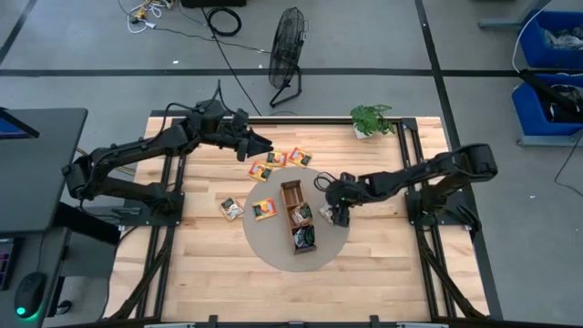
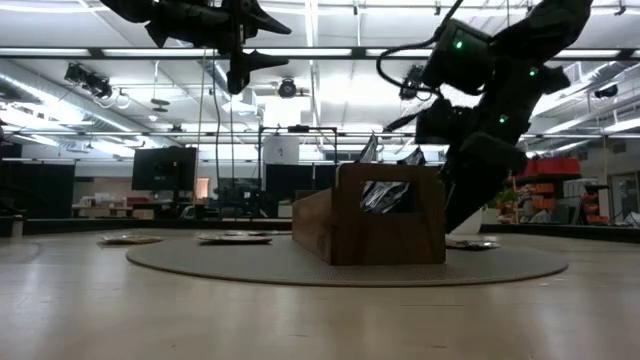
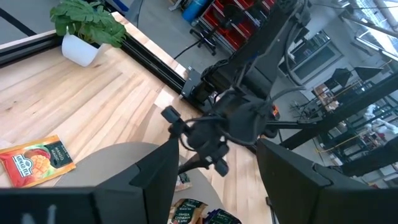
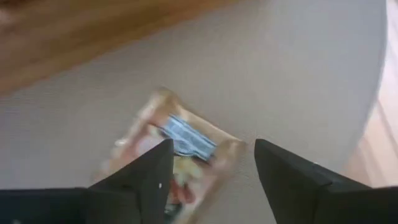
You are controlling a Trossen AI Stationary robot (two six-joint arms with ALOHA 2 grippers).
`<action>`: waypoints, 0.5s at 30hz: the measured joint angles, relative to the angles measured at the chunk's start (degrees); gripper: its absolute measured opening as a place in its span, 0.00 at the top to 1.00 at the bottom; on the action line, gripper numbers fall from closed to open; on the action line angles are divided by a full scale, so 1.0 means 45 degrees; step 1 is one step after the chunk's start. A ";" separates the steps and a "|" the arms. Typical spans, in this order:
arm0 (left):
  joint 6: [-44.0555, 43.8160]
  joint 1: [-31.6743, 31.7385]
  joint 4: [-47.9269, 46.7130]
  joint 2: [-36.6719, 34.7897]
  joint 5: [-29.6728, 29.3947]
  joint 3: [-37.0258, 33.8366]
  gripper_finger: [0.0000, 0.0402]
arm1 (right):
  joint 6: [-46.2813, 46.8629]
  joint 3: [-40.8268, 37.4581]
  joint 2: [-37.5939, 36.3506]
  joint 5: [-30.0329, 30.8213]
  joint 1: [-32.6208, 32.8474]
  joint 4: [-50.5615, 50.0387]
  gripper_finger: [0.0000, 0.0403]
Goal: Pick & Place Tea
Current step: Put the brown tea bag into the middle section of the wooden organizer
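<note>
A: Over the round grey mat point(image 1: 273, 248), we see the right gripper point(image 1: 335, 211) low beside the wooden tray point(image 1: 290, 191), fingers point(image 4: 283, 171) spread, nothing between them. A pale tea sachet point(image 4: 177, 158) lies flat on the mat right beneath and just ahead of those fingertips.

B: We cannot tell whether the fingers touch it; in the right wrist view it lies below the gap, partly hidden behind one finger. In the low view the gripper point(image 2: 470, 170) hangs just behind the tray point(image 2: 385, 225), where foil sachets point(image 2: 385, 193) stand in a compartment.

A: The left gripper point(image 1: 260, 146) waits raised over the wood table point(image 1: 191, 273), well away from the tray, its fingers point(image 3: 152, 177) apart and empty. Near it we count orange sachets point(image 1: 284, 161) on the bare wood, close below its tip.

B: Farther from that gripper, another orange sachet point(image 1: 264, 209) sits on the mat's edge, with a pale one point(image 1: 230, 209) beside it on the wood. A potted plant point(image 1: 372, 119) stands at the table's far edge.
</note>
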 joint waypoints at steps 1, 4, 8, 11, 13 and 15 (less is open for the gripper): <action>-0.0003 0.0000 -0.0004 0.0000 0.0000 0.0000 0.45 | -0.0018 0.0000 0.0076 0.0002 -0.0081 0.0022 0.41; -0.0003 0.0000 -0.0005 0.0000 0.0000 0.0000 0.45 | -0.0171 0.0000 0.0338 -0.0251 -0.0207 0.0050 0.42; 0.0006 0.0000 -0.0005 0.0000 -0.0003 0.0000 0.45 | -0.0386 0.0064 0.0841 -0.0907 -0.0233 0.0298 0.45; 0.0002 0.0000 -0.0009 0.0000 -0.0005 0.0000 0.45 | -0.0540 0.0090 0.1130 -0.1167 -0.0210 0.0370 0.51; 0.0001 0.0000 -0.0010 0.0000 0.0000 0.0000 0.45 | -0.0532 0.0087 0.1148 -0.1205 -0.0205 0.0364 0.57; 0.0001 0.0000 -0.0010 0.0000 -0.0002 0.0000 0.45 | -0.0471 0.0082 0.1148 -0.1302 -0.0245 0.0345 0.65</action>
